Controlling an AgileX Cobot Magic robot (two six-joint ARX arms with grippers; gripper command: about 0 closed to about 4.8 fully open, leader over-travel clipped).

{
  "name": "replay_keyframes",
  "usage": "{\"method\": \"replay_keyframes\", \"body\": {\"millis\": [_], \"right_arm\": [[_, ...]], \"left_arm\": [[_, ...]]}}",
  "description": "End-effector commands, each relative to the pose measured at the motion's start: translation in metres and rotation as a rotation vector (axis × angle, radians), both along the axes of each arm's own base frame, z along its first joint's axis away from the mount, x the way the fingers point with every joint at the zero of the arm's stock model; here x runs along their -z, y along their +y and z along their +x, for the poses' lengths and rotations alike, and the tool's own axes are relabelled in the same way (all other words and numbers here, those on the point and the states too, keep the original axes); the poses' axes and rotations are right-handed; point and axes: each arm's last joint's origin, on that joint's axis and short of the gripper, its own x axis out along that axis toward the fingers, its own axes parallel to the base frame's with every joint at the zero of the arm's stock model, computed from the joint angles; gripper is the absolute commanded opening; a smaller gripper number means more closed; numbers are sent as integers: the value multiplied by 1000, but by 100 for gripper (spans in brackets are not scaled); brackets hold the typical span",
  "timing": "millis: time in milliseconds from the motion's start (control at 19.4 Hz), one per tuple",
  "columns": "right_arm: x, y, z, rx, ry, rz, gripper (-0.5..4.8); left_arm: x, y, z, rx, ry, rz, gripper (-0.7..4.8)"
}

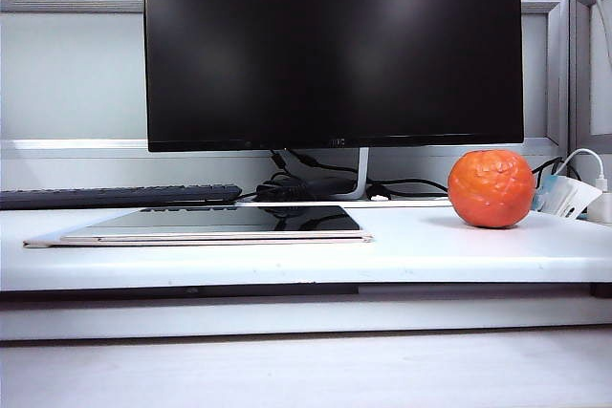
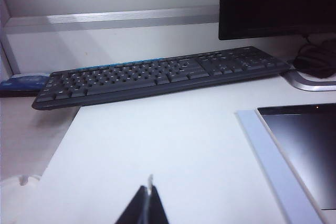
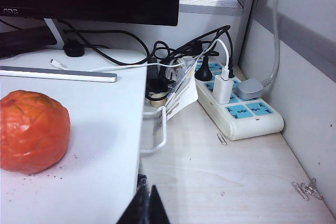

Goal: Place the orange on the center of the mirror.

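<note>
The orange (image 1: 491, 188) is a bumpy bright ball resting on the white raised board (image 1: 430, 250), toward its right end; the right wrist view shows the orange (image 3: 31, 131) as well. The mirror (image 1: 215, 224) lies flat on the same board at the left, dark-topped with a pale gold edge, and its corner shows in the left wrist view (image 2: 304, 150). My left gripper (image 2: 149, 195) is shut and empty, low over the board short of the keyboard. My right gripper (image 3: 148, 195) is shut and empty, over the board's right edge, well short of the orange. Neither gripper appears in the exterior view.
A big black monitor (image 1: 333, 45) stands behind the board. A black keyboard (image 2: 163, 74) lies at the back left. A power strip (image 3: 236, 103) with plugs and tangled cables (image 3: 173, 56) sits right of the board on the wooden desk, near a side wall (image 3: 299, 40).
</note>
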Motion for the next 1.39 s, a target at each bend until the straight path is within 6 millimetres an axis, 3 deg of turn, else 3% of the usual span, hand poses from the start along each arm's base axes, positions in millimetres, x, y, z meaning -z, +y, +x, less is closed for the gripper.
{"method": "replay_keyframes", "body": {"millis": [52, 465, 620, 878, 1394], "right_arm": [[-3, 0, 0, 0, -22, 3, -6], [-3, 0, 0, -1, -21, 3, -6], [-3, 0, 0, -5, -20, 27, -6], [-4, 3, -1, -108, -14, 252, -5], [-29, 6, 1, -205, -53, 391, -6]], "left_arm": [[-1, 0, 0, 0, -10, 4, -5], [-1, -5, 0, 39, -10, 4, -5], [-1, -22, -2, 202, -10, 3, -5], [-1, -50, -13, 519, -11, 1, -5], [-1, -65, -24, 713, -11, 0, -5]]}}
